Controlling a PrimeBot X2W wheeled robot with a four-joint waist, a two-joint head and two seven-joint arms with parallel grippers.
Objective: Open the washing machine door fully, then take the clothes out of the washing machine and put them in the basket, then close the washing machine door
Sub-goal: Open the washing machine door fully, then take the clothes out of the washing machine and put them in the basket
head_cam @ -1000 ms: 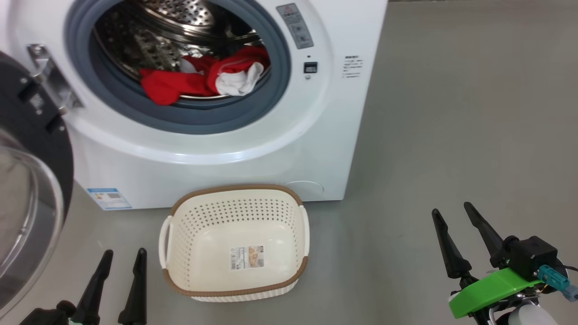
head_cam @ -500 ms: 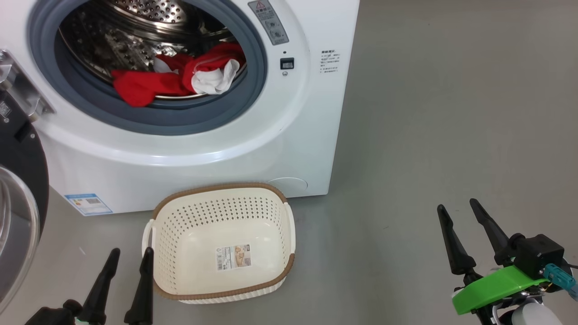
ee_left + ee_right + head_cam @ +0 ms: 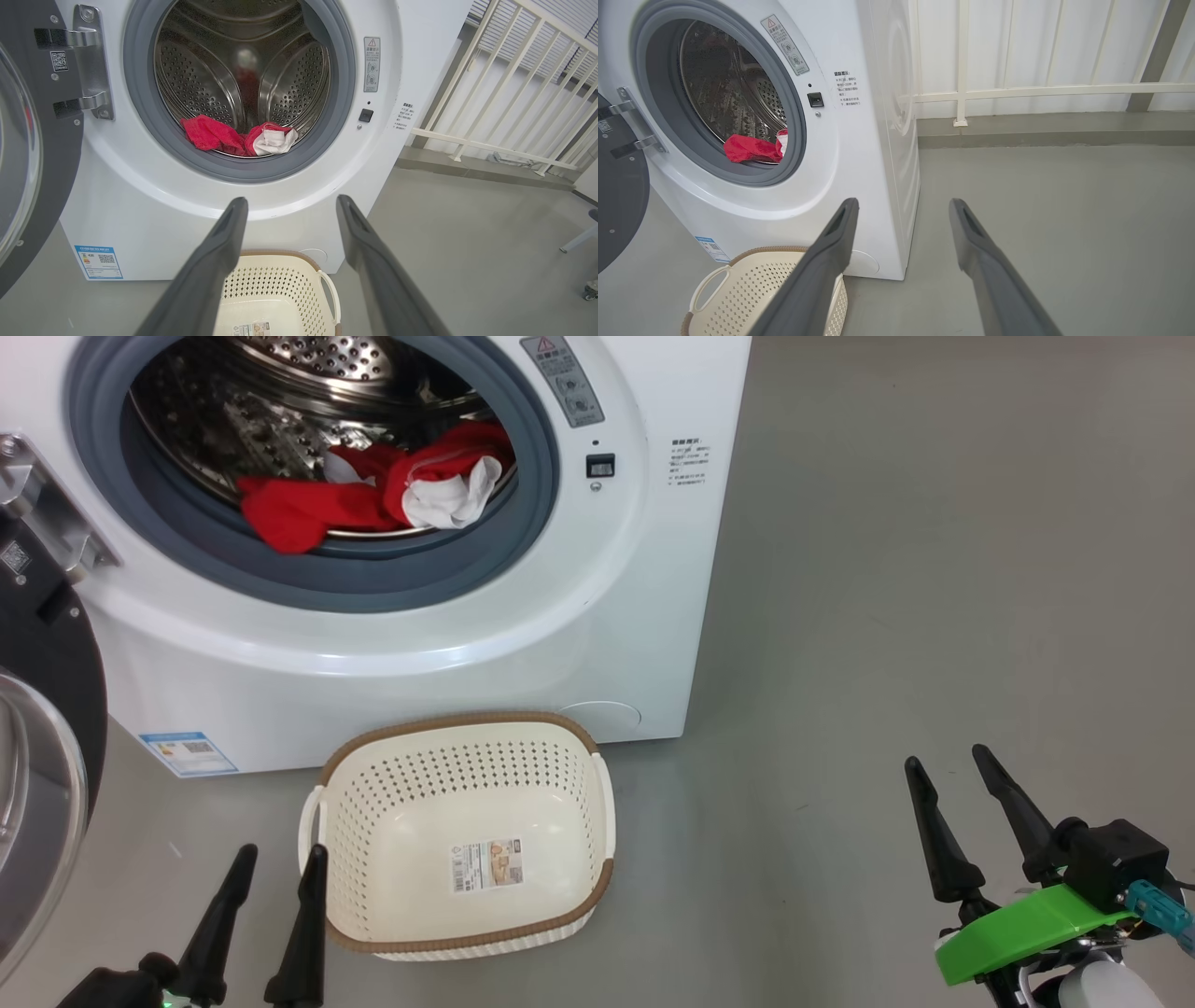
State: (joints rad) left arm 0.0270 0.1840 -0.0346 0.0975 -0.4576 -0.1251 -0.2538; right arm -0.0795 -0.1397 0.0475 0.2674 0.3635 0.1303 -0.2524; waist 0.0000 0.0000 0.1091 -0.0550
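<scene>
The clothes (image 3: 373, 499) lie in one red heap with a white part, low in the drum against the grey ring of the single washing machine (image 3: 420, 644). Its door (image 3: 47, 644) stands swung wide on the robot's left, hung on a metal hinge (image 3: 47, 513). One basket (image 3: 467, 728) sits on the floor (image 3: 887, 569) just before the machine, under the opening, with a paper label (image 3: 486, 864) on its bottom. Two pincers hang low, both with fingers apart and holding nothing: the left pincer (image 3: 284, 851) just beside the basket's rim, the right pincer (image 3: 945, 758) well apart over bare floor. The wrist views add a white railing (image 3: 490, 93) beyond the machine.
</scene>
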